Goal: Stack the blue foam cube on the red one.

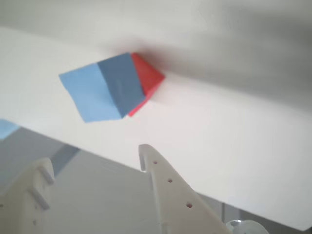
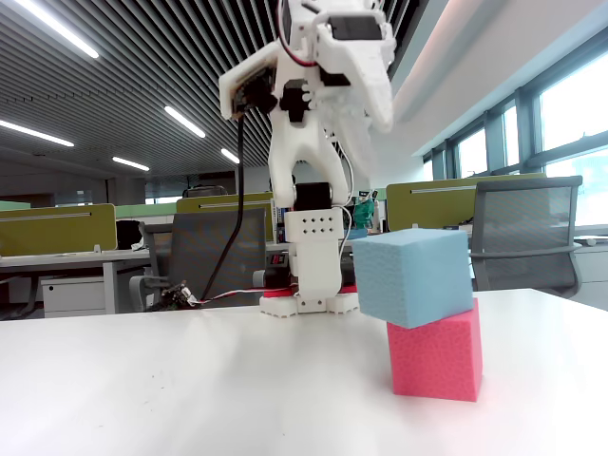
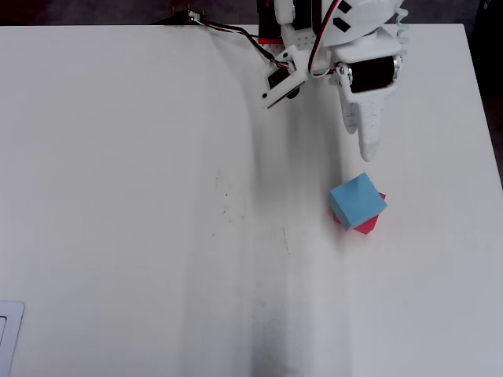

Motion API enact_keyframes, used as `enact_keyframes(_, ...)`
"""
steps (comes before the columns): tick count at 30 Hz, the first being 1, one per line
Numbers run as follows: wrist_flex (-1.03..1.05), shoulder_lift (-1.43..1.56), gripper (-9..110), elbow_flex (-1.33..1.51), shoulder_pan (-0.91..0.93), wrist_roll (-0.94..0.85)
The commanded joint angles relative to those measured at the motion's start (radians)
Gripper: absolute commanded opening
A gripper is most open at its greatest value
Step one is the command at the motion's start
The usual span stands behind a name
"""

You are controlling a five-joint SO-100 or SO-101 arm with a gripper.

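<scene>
The blue foam cube sits on top of the red foam cube on the white table; it is turned a little and sticks out past the red one toward the left in the fixed view; in the overhead view only small bits of red peek out under the blue; the gripper is up off the table and apart from both cubes; in the wrist view its two white fingers are spread with nothing between them; the arm's base stands behind the cubes.
</scene>
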Motion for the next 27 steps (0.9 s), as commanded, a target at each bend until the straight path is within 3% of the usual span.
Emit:
enact_keyframes(1,-0.044,0.143,20,0.095,0.021,0.005)
enact_keyframes(15,-0.324,0.508,17,0.6,0.051,0.005)
enact_keyframes(27,-0.439,0.844,17,0.939,0.074,-0.005)
